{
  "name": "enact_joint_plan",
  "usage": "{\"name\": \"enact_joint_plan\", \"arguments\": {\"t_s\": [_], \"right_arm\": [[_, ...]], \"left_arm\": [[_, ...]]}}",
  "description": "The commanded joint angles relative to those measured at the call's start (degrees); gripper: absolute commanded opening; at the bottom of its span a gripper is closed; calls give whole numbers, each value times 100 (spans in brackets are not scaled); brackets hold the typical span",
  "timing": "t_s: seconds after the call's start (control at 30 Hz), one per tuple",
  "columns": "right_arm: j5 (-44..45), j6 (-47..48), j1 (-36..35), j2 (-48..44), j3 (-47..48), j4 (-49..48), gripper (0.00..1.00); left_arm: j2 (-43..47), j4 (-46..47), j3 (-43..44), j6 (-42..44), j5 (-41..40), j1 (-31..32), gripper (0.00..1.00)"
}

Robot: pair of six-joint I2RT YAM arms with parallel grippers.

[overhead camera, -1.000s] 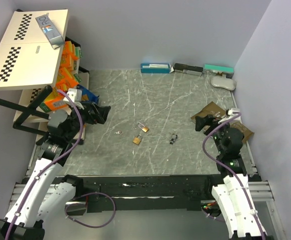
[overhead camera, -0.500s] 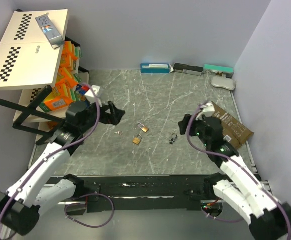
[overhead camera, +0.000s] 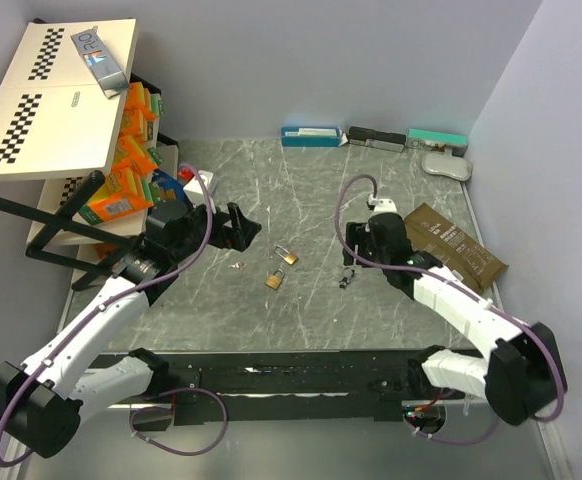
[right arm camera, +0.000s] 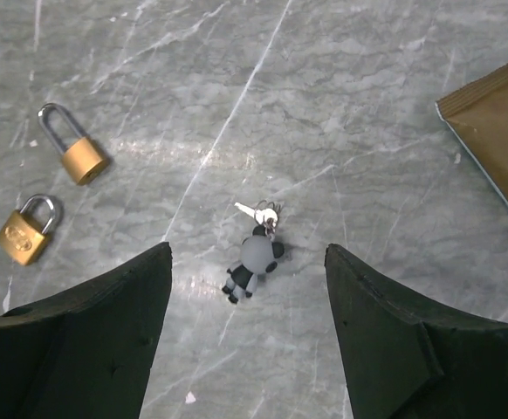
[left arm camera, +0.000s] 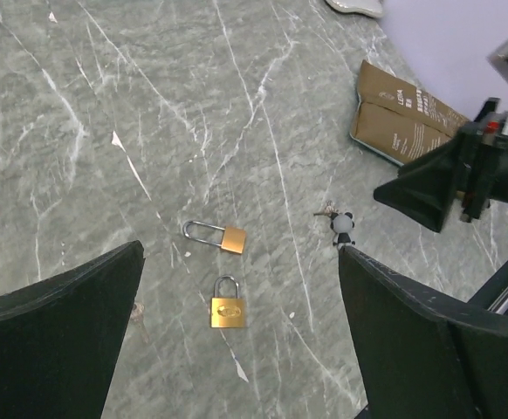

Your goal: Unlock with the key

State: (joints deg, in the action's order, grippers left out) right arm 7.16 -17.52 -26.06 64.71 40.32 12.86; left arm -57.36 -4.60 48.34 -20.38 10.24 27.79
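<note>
Grey marble bench carries the key with its panda charm, lying below the right end effector, between its spread fingers, untouched. A padlock and a second padlock lie further left. The left end effector, also spread, hovers near them.

Two padlocks are set mid-counter, with the key just to their right. A pouch is laid at the right edge, and boxes are lined along the back edge.

Two brass padlocks flat on marble tabletop — panda keyring nearby
</note>
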Motion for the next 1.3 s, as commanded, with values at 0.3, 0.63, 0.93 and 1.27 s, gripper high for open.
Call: {"name": "enact_joint_plan", "arguments": {"t_s": [0.3, 0.63, 0.93, 1.27], "right_arm": [[864, -349, -285, 1685, 1144, 576, 71], [1209, -639, -487, 2713, 1628, 1034, 62], [1033, -691, -514, 3030, 1717, 964, 51], [1262, -683, -505, 3285, 1848, 1051, 42]], "left_arm": [[138, 179, 18, -203, 57, 33, 99], [164, 170, 9, -238, 83, 95, 100], [94, 152, 9, -247, 83, 148, 99], [59, 144, 18, -247, 75, 183, 99]]}}
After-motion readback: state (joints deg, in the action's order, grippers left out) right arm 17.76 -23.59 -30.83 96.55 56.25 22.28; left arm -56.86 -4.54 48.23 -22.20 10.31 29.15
